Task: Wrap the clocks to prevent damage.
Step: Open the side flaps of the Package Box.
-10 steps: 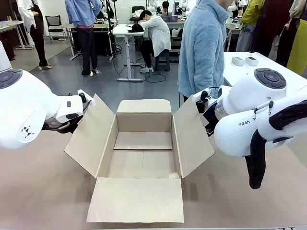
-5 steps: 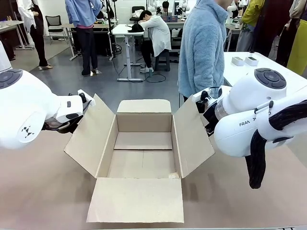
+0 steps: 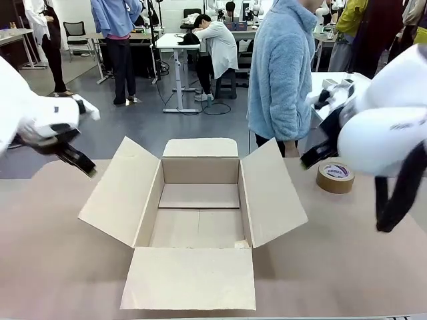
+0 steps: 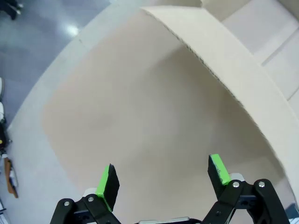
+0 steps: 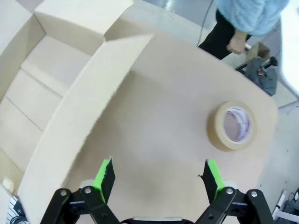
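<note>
The clocks could not be placed from these views. The left claw hung with its green-padded fingers spread wide and nothing between them, over bare table just left of the cardboard carton; the carton's left flap slanted up beside it, apart from the fingers. The right claw was likewise fully spread and held nothing, above the table between the carton's right flap and a brown tape roll, which lay flat on the table to the right of the carton. The carton sat mid-table with all four flaps folded outward. A person in a pale blue fleece stood at the far side, just beyond the carton's right far corner.
</note>
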